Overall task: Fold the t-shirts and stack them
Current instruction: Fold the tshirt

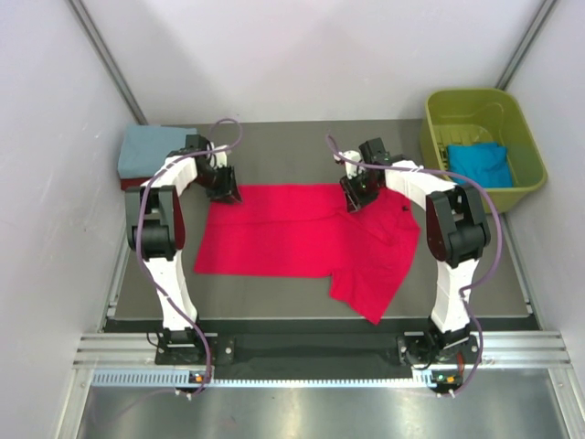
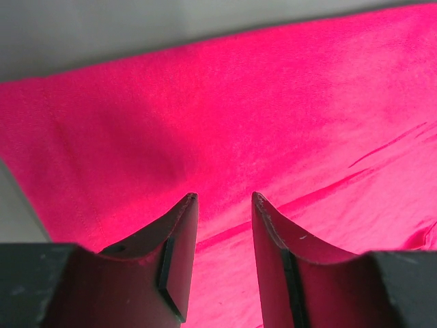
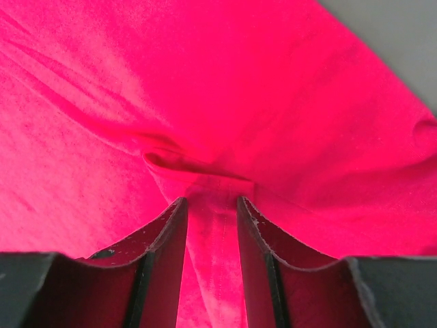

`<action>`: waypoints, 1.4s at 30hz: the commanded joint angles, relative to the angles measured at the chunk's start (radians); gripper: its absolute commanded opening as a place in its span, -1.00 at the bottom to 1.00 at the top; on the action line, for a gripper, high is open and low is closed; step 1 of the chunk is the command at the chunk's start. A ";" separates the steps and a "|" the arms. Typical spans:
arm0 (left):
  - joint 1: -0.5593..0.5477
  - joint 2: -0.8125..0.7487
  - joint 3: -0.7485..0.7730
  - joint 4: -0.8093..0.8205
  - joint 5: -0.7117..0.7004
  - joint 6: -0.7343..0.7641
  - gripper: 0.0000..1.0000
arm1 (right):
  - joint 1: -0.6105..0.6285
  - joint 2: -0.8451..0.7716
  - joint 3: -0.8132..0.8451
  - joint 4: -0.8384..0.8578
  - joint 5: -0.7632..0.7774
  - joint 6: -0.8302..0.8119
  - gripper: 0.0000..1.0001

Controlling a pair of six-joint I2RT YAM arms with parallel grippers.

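White walls [image 1: 302, 55] stand on three sides of a grey desk [image 1: 274, 151]. The biggest thing on the desk is the bright red t-shirt [image 1: 292, 242]. It lies spread out flat in the middle, with one part reaching toward the near edge on the right. At the back right sits an olive-green tub [image 1: 431, 137] with a bright blue t-shirt [image 1: 482, 165] inside it. At the back left is a small pile. A blue-grey t-shirt [image 1: 151, 151] lies on top of a dark red t-shirt [image 1: 128, 184], and only a thin edge of the dark red one shows.

Both arms reach to the far edge of the bright red t-shirt. The left fingers [image 2: 171, 239] are at its far left corner. They stand partly apart with red cloth filling the gap, but it cannot be told if they have hold of it. The right fingers [image 3: 160, 236] are further along the same edge. They are partly open around a narrow strip of the red cloth with a seam in it. The cloth bunches into a little wrinkle just past their tips.

The step looks like folding the far edge over toward the near side. To do it well, both arms should lift together and move at the same speed, so the edge comes over straight. Both hands need a sure hold first. The cloth should be laid down gently and the wrinkle smoothed out.
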 commanded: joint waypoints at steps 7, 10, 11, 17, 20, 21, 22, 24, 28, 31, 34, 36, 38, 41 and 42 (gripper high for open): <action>0.003 -0.004 0.022 -0.004 0.020 -0.006 -0.15 | -0.014 0.000 0.011 0.036 0.025 0.007 -0.28; 0.003 -0.003 0.022 -0.004 0.026 -0.013 -0.16 | -0.022 0.009 0.015 0.033 0.031 0.002 -0.29; 0.003 -0.003 0.022 -0.003 0.026 -0.015 -0.16 | -0.022 0.010 0.012 0.033 0.031 0.001 -0.29; 0.003 -0.007 0.013 -0.003 0.026 -0.015 -0.16 | -0.023 0.030 0.011 0.038 0.014 0.005 -0.29; 0.003 -0.013 0.004 -0.003 0.021 -0.012 -0.16 | -0.023 0.043 0.022 0.036 0.011 0.001 -0.44; 0.001 -0.016 0.002 -0.004 0.020 -0.012 -0.16 | -0.023 0.046 0.028 0.038 0.009 -0.001 -0.52; 0.003 -0.018 -0.001 -0.003 0.018 -0.010 -0.16 | -0.023 0.049 0.030 0.035 0.009 -0.001 -0.70; 0.003 -0.021 -0.006 -0.001 0.017 -0.013 -0.16 | -0.022 0.047 0.038 0.036 0.005 0.002 -0.83; 0.003 -0.023 -0.007 0.006 0.023 -0.013 -0.17 | -0.020 0.014 0.027 0.035 0.023 0.010 -1.00; 0.003 -0.021 -0.010 0.017 0.025 -0.015 -0.17 | -0.016 -0.034 0.004 0.024 0.035 0.009 -1.00; 0.003 -0.024 -0.016 0.034 0.034 -0.023 -0.17 | 0.000 -0.092 -0.034 0.021 0.038 0.019 -1.00; 0.001 -0.027 -0.021 0.042 0.043 -0.032 -0.17 | 0.024 -0.133 -0.070 0.019 0.038 0.024 -1.00; 0.004 -0.029 -0.026 0.051 0.048 -0.033 -0.17 | 0.044 -0.160 -0.105 0.018 0.037 0.031 -1.00; 0.001 -0.038 -0.036 0.062 0.052 -0.035 -0.17 | 0.084 -0.204 -0.152 0.015 0.031 0.056 -0.99; 0.003 -0.045 -0.041 0.065 0.052 -0.033 -0.17 | 0.093 -0.213 -0.165 0.016 0.028 0.062 -0.99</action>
